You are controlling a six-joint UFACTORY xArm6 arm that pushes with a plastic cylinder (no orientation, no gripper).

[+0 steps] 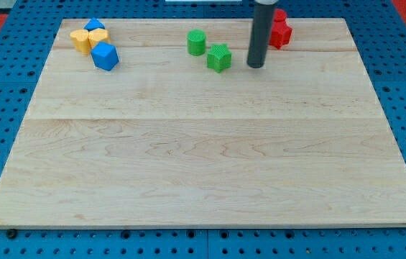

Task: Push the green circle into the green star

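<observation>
The green circle (196,42) stands near the view's top, a little left of centre. The green star (218,57) sits just to its lower right, with a narrow gap between them. My tip (256,65) is the lower end of the dark rod, which comes down from the view's top. The tip rests on the board to the right of the green star, about a block's width away, and touches no block.
Two red blocks (280,30) sit behind the rod at the view's top right, partly hidden. At the top left are a blue cube (105,56), two yellow blocks (88,39) and a small blue block (94,25). The wooden board (203,158) lies on a blue pegboard.
</observation>
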